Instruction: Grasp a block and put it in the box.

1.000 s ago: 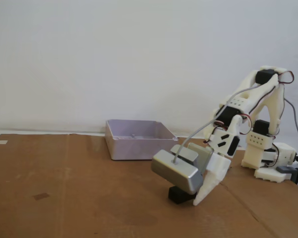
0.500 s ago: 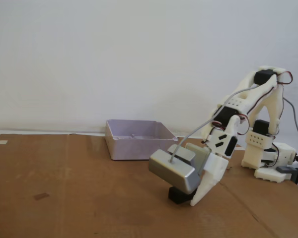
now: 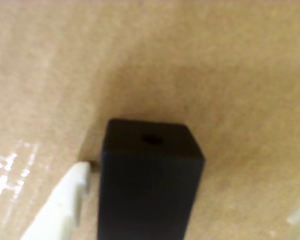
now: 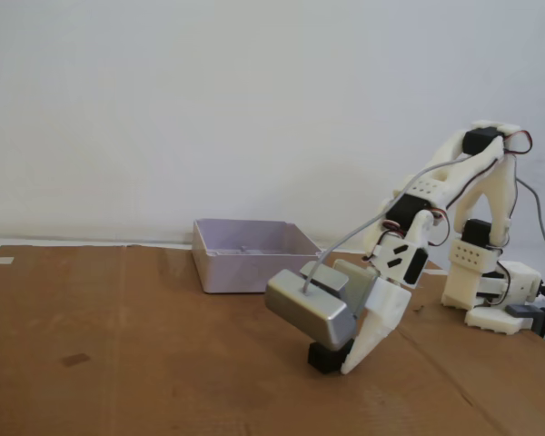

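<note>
cardboard top [image 4: 145, 363] | jaws [image 3: 190, 210] apart, straddling block [image 3: 150, 180] | box [image 4: 250, 254] behind, apart

The fixed view stands low in front of the desk [image 4: 118, 363], facing a white wall [image 4: 254, 109], and takes in the whole arm [image 4: 463, 200] from some way off. The wrist view looks down from close above. Both show the block [image 3: 150, 180] [image 4: 325, 358] on brown cardboard [image 3: 215, 60].
</note>
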You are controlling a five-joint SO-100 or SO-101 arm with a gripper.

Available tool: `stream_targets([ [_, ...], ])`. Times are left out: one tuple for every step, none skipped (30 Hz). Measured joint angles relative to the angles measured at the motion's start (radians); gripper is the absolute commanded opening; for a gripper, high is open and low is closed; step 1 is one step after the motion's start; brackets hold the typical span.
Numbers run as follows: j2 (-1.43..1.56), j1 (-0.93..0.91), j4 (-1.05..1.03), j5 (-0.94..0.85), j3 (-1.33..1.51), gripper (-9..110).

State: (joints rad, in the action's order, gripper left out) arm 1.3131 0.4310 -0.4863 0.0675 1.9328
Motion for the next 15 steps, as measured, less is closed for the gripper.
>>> stream_targets([
  [0.0, 0.0, 0.0, 0.0, 0.0, 48],
  [0.0, 0.0, 0.0, 0.0, 0.0, 48],
  [0.0, 0.0, 0.0, 0.0, 0.0, 48],
  [0.0, 0.0, 0.0, 0.0, 0.0, 48],
  [0.0, 0.0, 0.0, 0.0, 0.0, 48],
  [0.0, 0.0, 0.0, 0.0, 0.0, 48],
  [0.0, 0.0, 0.0, 0.0, 0.0, 47],
  [0.0, 0.0, 0.0, 0.0, 0.0, 46],
  [0.0, 0.0, 0.0, 0.0, 0.0, 44],
  [0.0, 0.0, 0.0, 0.0, 0.0, 41],
  [0.0, 0.0, 0.002, 0.0, 0.002, 38],
  [0.0, 0.0, 0.002, 0.0, 0.003, 34],
  [0.0, 0.0, 0.003, 0.0, 0.005, 31],
  [0.0, 0.0, 0.005, 0.0, 0.005, 28],
  [0.0, 0.0, 0.006, 0.0, 0.005, 26],
])
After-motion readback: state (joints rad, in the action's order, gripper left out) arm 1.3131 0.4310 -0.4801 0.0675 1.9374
